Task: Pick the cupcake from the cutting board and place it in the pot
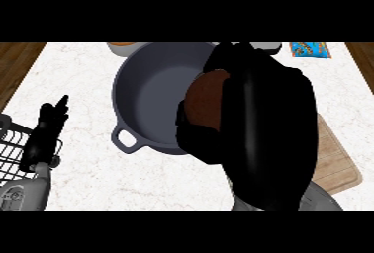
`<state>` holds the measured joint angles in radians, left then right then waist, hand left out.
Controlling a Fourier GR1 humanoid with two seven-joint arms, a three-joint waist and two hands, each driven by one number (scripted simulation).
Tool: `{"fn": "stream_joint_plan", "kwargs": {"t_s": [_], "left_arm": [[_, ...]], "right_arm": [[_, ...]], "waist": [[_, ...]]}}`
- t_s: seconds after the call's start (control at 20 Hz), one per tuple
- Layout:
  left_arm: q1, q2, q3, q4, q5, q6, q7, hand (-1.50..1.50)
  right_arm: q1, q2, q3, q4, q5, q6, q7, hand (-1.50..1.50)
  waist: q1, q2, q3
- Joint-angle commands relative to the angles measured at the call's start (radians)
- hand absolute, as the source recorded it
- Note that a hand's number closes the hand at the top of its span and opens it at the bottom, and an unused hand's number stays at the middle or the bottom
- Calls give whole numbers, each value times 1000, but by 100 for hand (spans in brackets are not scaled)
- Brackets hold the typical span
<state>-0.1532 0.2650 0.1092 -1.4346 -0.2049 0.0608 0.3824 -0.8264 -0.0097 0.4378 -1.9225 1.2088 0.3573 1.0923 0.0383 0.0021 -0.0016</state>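
A large grey pot with a loop handle at its near left stands in the middle of the white counter. My right hand looms large over the pot's right rim, curled round a brown cupcake that shows between thumb and fingers. The cupcake hangs above the pot's right side. A wooden cutting board lies to the right, mostly hidden under my right hand and forearm. My left hand rests at the left edge, fingers straight and pointing up.
A black wire rack sits at the far left edge beside my left hand. Behind the pot stands an orange-topped item. A blue packet lies at the back right. Wooden floor shows beyond both counter sides.
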Motion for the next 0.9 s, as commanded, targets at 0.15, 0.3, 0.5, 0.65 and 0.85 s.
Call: {"fn": "stream_joint_plan", "kwargs": {"t_s": [0.15, 0.3, 0.5, 0.65, 0.85], "left_arm": [[-6, 3, 16, 24, 5, 0, -2, 0], [12, 36, 41, 22, 19, -22, -19, 0], [10, 17, 2, -31, 10, -26, 25, 0], [17, 2, 12, 25, 5, -3, -25, 0], [-46, 4, -3, 55, -10, -6, 10, 0]], "right_arm": [[-219, 9, -66, 366, -182, -102, 150, 150], [-199, 9, -72, 471, -239, -199, 122, 150], [-203, 9, -90, 593, -334, -333, 138, 150], [-216, 9, -97, 674, -436, -382, 98, -150], [-218, 9, -37, 786, -482, -618, 6, -150]], "waist": [[7, 4, -1], [10, 6, 0], [28, 7, 1], [16, 8, 0], [14, 12, 0]]}}
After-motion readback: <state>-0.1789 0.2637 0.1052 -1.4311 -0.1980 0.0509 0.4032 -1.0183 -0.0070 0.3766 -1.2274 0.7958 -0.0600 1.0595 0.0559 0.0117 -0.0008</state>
